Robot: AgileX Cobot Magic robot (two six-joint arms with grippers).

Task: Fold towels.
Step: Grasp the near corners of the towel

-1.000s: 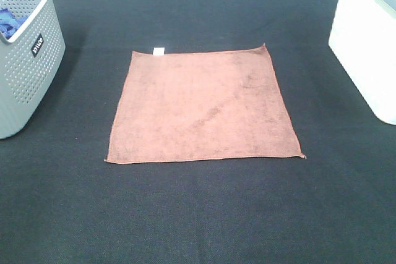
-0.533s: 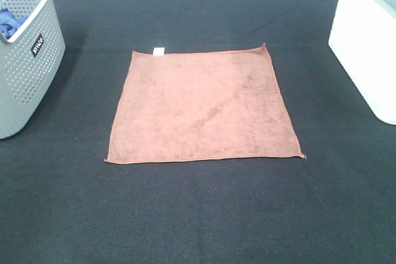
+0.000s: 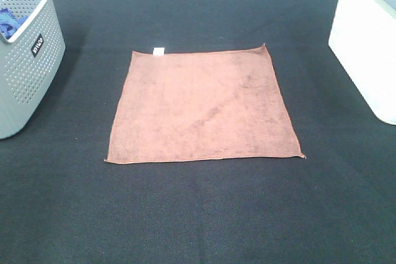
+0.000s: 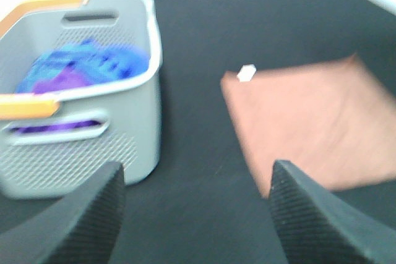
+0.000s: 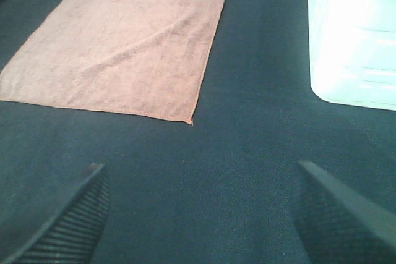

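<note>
Towel (image 3: 204,106) lies flat and fully spread at the centre of the high view, a reddish-brown square on the dark bench (image 3: 198,214). Its small white tag (image 3: 159,51) sits on the far edge, toward the upper left. A grey perforated basket (image 3: 25,72) stands at the left edge of the frame and a white container (image 3: 365,47) at the upper right, both well apart from the towel. Neither arm shows in the high view.

The left tool (image 4: 197,180) is released, its fingers spread wide over bare bench, with a towel corner just ahead of it. The right tool (image 5: 199,177) is likewise spread wide and grasps nothing, short of the towel corner on its side.

No fold is made, so I judge this the approach before the first fold. The next move likely calls for each tool to come down on a near corner and pinch the single layer cleanly. Together they would then carry that edge over to the far edge, corners aligned.
</note>
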